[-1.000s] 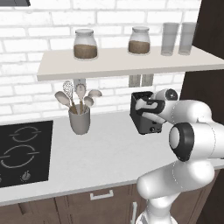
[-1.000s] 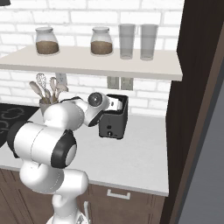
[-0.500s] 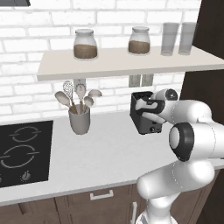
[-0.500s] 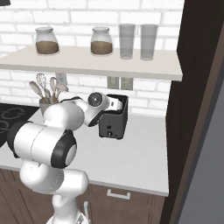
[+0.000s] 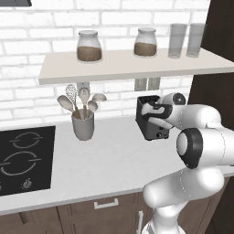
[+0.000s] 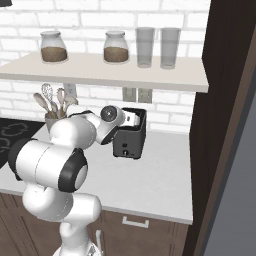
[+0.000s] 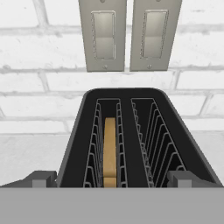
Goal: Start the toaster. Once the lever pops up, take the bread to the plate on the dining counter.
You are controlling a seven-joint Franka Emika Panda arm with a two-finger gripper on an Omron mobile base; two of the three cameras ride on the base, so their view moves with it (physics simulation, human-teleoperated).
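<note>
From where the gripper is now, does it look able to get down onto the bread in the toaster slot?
Probably yes. The gripper is open just above the near end of the toaster, and the bread sits in the left slot with nothing over it. The slot's wire guides look narrow, so the fingers may fit tightly.

white brick wall [image 5: 27, 82] behind, pale shelf [image 5: 128, 66] holding two brown-filled jars [image 5: 89, 45] and two empty glasses [image 5: 178, 40]; twin switch plates [image 7: 129, 35] under it; pale worktop [image 5: 100, 164] with black hob [image 5: 23, 157] and grey utensil pot [image 5: 83, 124]; dark wood cabinets [image 6: 135, 227] below, tall dark panel [image 6: 225, 100] at right
</note>
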